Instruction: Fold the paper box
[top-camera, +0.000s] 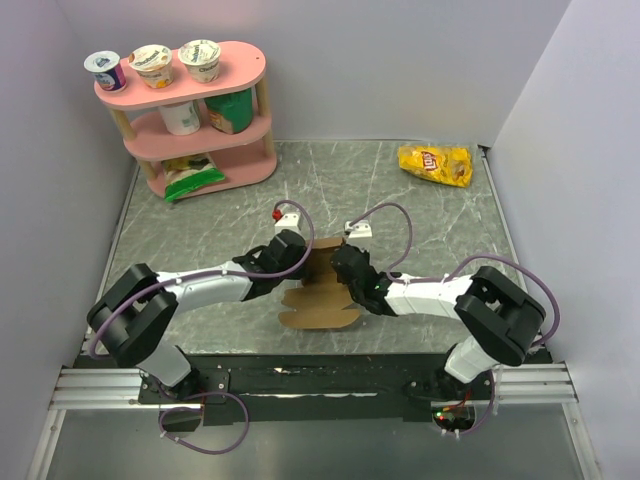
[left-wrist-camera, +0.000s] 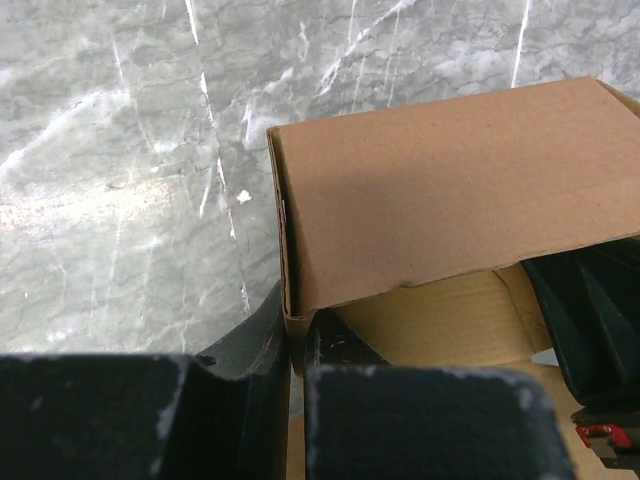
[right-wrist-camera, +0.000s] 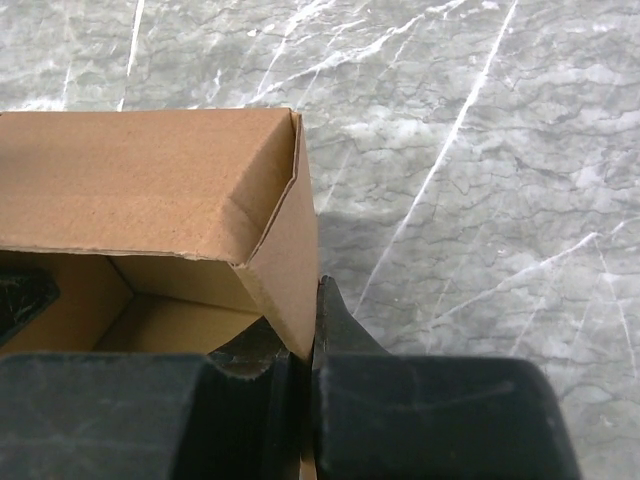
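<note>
Top external: paper box (top-camera: 320, 300) is mid-counter, closer to the near edge, between left gripper (top-camera: 298, 262) and right gripper (top-camera: 345, 268). Its loose flaps lie flat toward the near edge.
Left wrist: jaws clamped on the box's left wall.
Right wrist: jaws pinching the right wall.
Likely light, thin, easily creased. Grip walls near corners.

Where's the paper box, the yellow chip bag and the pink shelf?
paper box (top-camera: 320, 306): top view, its flat near flap.
yellow chip bag (top-camera: 435, 164): top view, middle of the bag.
pink shelf (top-camera: 245, 61): top view, bare right end of its top board.
</note>
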